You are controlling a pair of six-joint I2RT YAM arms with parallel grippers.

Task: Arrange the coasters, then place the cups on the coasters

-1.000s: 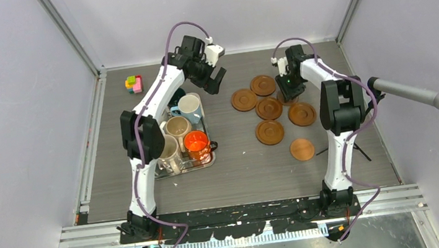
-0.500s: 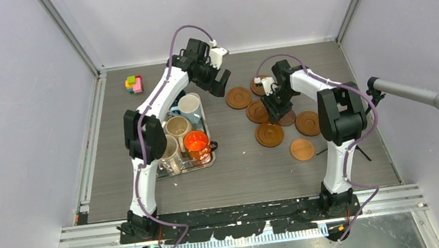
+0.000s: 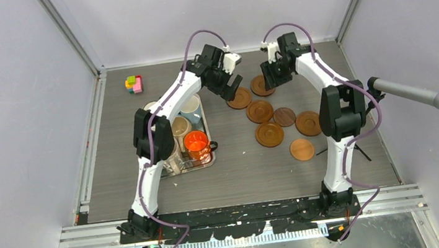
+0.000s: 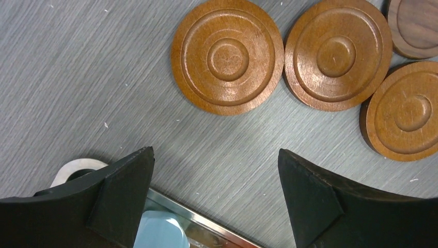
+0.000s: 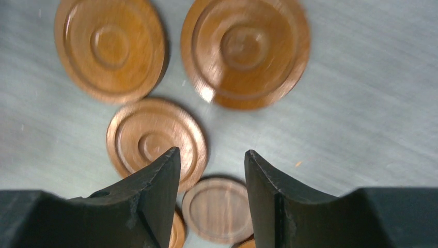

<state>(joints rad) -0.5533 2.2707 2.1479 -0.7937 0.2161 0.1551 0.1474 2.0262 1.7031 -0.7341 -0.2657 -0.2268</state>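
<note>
Seven brown coasters lie in a loose cluster right of centre, among them a back one [image 3: 261, 85], a darker one [image 3: 283, 116] and a lighter orange-tan one [image 3: 302, 149]. My left gripper [image 3: 233, 88] hovers open over the cluster's left edge; in the left wrist view its jaws [image 4: 216, 152] are wide apart, a coaster [image 4: 227, 56] just ahead of them. Above the back coasters my right gripper [image 3: 274, 74] hangs open and empty, the darker coaster [image 5: 219, 209] showing through the gap of its jaws [image 5: 213, 152]. The cups, an orange one [image 3: 196, 144] and a light-blue one [image 3: 190, 108] among them, stand on the tray.
The silver tray [image 3: 191, 168] sits under my left arm, its rim [image 4: 206, 222] at the bottom of the left wrist view. Coloured blocks [image 3: 134, 84] lie at the back left. A microphone [image 3: 419, 95] juts in from the right wall.
My right gripper let go of the darker coaster, left it in the cluster, opened and drew back toward the far wall. My left gripper swung right toward the coasters.
</note>
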